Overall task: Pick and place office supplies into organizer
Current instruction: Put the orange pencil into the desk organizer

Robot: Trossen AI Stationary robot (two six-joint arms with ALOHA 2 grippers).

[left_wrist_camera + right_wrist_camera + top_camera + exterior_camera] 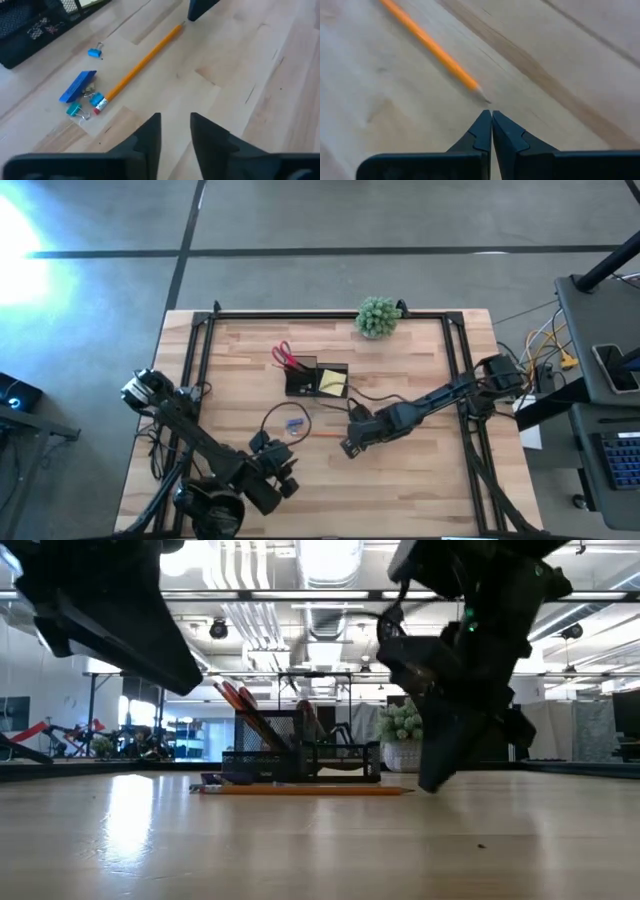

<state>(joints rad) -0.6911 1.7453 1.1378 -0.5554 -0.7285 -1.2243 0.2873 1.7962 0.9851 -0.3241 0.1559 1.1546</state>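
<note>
The right gripper is seen with its fingers pressed together and empty, its tips just beside the sharpened point of the orange pencil, low in the middle of the high view. The pencil lies flat on the table — its eraser end near blue binder clips. The left gripper, at the lower left, is held narrowly parted, holding nothing. The black organizer sits at centre, with red scissors and a yellow sticky pad inside.
</note>
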